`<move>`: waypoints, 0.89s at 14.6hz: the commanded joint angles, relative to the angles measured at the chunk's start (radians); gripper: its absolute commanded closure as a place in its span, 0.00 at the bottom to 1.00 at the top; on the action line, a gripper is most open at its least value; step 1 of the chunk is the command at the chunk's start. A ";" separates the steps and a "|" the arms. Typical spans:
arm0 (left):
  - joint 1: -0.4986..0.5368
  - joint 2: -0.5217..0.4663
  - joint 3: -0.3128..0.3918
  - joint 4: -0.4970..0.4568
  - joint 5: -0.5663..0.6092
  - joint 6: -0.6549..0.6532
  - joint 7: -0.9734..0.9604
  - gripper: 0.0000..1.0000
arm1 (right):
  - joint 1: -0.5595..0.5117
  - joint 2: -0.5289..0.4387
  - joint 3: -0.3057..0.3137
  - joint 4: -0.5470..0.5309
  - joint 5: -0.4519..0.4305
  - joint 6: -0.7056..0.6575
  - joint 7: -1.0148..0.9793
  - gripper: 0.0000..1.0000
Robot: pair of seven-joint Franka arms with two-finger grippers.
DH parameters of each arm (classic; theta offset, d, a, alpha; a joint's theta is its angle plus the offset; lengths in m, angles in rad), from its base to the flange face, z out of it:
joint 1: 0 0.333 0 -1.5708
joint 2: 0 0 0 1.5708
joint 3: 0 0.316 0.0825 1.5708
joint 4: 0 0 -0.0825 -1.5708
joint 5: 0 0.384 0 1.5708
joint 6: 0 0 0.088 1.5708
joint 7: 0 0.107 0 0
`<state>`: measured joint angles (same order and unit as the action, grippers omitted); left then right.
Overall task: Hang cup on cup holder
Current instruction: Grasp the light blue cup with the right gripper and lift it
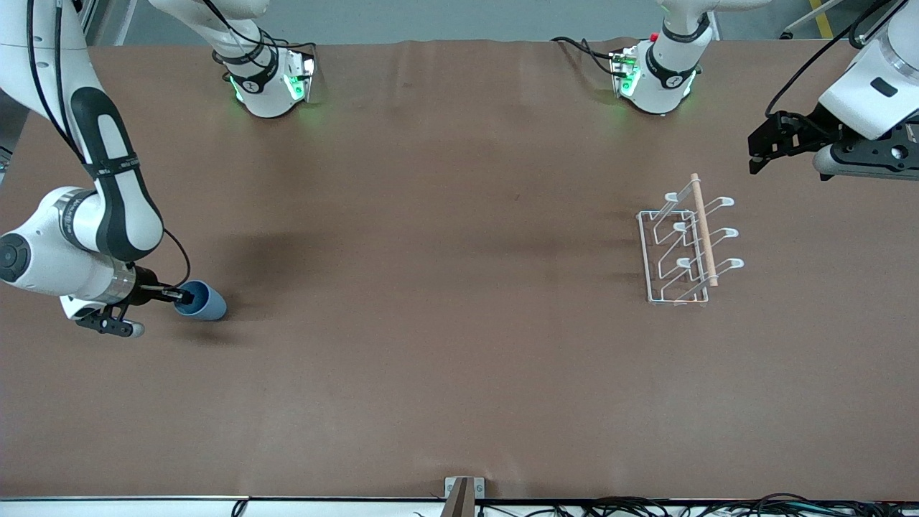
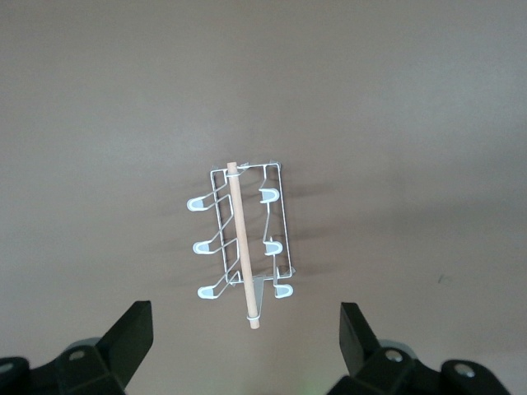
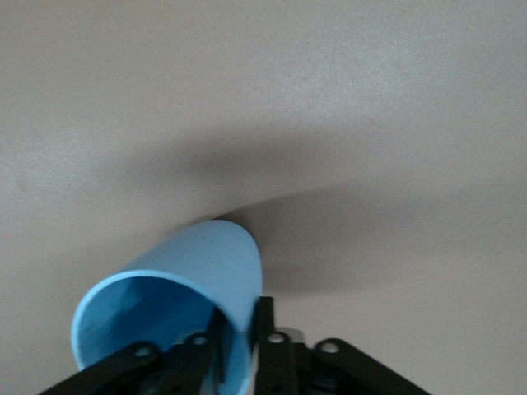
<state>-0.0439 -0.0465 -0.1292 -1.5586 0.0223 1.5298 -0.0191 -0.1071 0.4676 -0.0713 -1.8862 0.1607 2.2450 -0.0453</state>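
Note:
The light-blue cup [image 1: 202,301] is at the right arm's end of the table, tilted on its side. My right gripper [image 1: 179,295] is shut on its rim, one finger inside and one outside; the right wrist view shows the cup [image 3: 177,300] pinched this way. The cup holder [image 1: 688,245], a white wire rack with looped prongs and a wooden rod, stands toward the left arm's end. My left gripper [image 1: 762,147] is open and empty in the air, over the table beside the rack. The left wrist view shows the rack [image 2: 241,242] between my spread fingers [image 2: 132,337].
The two arm bases [image 1: 269,79] [image 1: 655,75] stand along the table's edge farthest from the front camera. A small bracket [image 1: 463,492] and cables lie at the edge nearest that camera. The brown table mat [image 1: 445,287] stretches between cup and rack.

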 commanded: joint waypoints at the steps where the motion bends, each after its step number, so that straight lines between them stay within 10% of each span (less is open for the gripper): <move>1: -0.002 0.010 0.000 0.022 -0.024 -0.007 0.019 0.00 | -0.006 -0.009 0.008 0.029 0.017 -0.028 -0.025 1.00; 7: -0.010 0.008 -0.024 0.025 -0.076 -0.008 0.005 0.00 | 0.050 -0.158 0.024 0.145 0.042 -0.370 -0.018 1.00; 13: -0.008 0.007 -0.116 0.058 -0.075 -0.019 0.010 0.00 | 0.081 -0.187 0.045 0.259 0.414 -0.632 -0.011 0.99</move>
<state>-0.0560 -0.0460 -0.2060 -1.5245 -0.0514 1.5288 -0.0193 -0.0271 0.2835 -0.0299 -1.6439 0.4785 1.6633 -0.0536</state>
